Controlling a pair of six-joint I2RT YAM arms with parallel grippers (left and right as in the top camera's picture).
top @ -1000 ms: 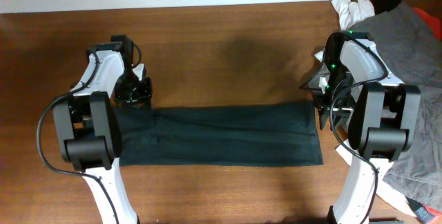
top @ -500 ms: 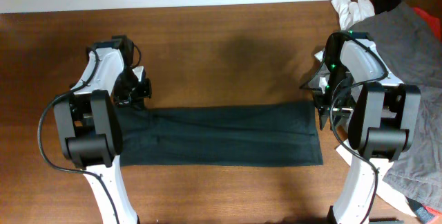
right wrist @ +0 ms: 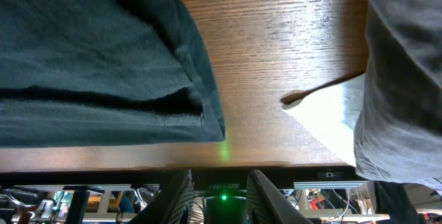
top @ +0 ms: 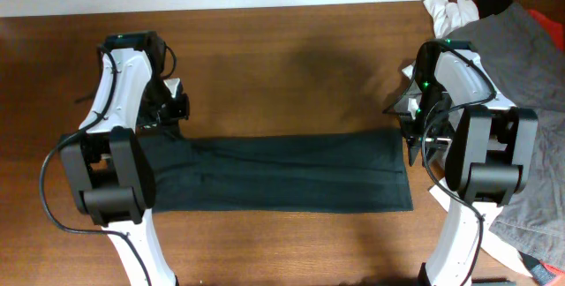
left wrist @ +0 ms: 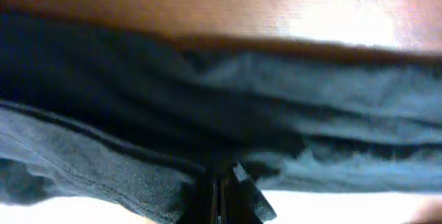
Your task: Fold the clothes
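The clothes (top: 282, 173), a black T-shirt, lie folded into a long band across the table in the overhead view. My left gripper (top: 169, 114) is at the band's far edge, in from the left corner, and is shut on the fabric there. In the left wrist view the dark cloth (left wrist: 138, 113) crosses the frame, and the gripper (left wrist: 221, 186) has it pinched between closed fingers. My right gripper (top: 409, 131) hovers at the band's right end. In the right wrist view it (right wrist: 219, 186) is open with nothing in it, and the shirt's edge (right wrist: 103, 58) lies ahead to the left.
A grey garment (top: 530, 48) is heaped at the right edge of the table, with a white cloth (top: 446, 8) behind it. In the right wrist view the grey fabric (right wrist: 407, 79) and a white sheet (right wrist: 331, 113) lie close to the right gripper. Brown tabletop (top: 291, 65) stretches behind the shirt.
The left gripper has closed on the shirt's far edge, in from the left corner, and its arm has lifted. The right arm has not moved.
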